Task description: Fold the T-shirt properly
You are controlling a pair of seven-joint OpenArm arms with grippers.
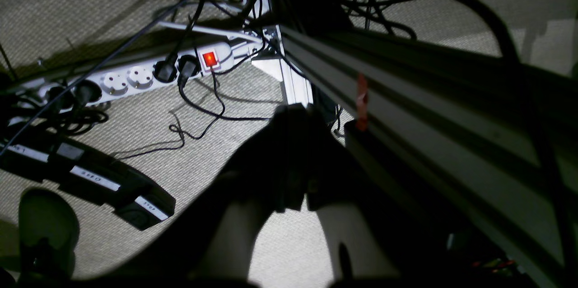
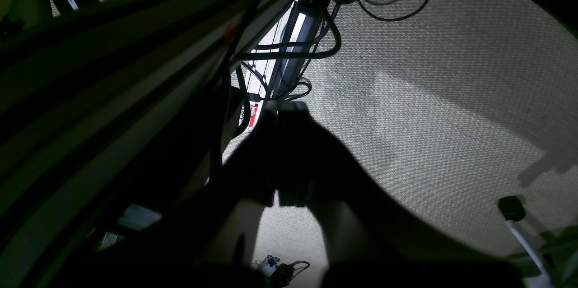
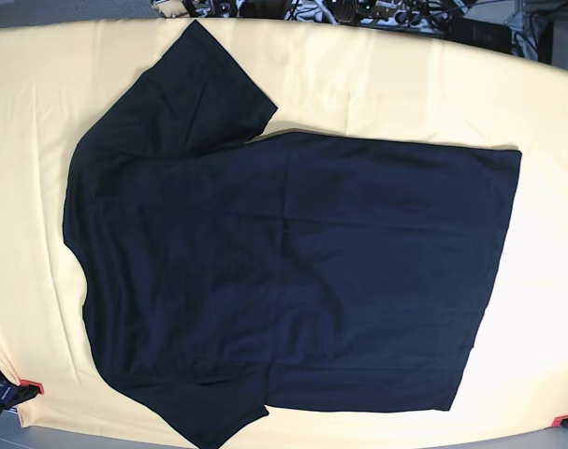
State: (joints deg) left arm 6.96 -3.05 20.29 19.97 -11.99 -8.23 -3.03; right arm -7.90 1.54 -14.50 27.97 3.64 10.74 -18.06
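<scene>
On the yellow table point(image 3: 377, 75) the T-shirt point(image 3: 293, 271) lay spread flat, no fold yet made; left gripper point(image 1: 295, 152) and right gripper point(image 2: 289, 152) hung closed, holding nothing, below the table's edge.

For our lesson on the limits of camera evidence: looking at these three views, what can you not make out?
- Base view: neither hand shows; both lie outside the frame.
- Base view: the T-shirt has its lower sleeve tip cut off by the bottom edge; no label can be made out on the black cloth.
- Left wrist view: the left hand is only a dark silhouette.
- Right wrist view: the right hand is likewise lost in shadow.
</scene>
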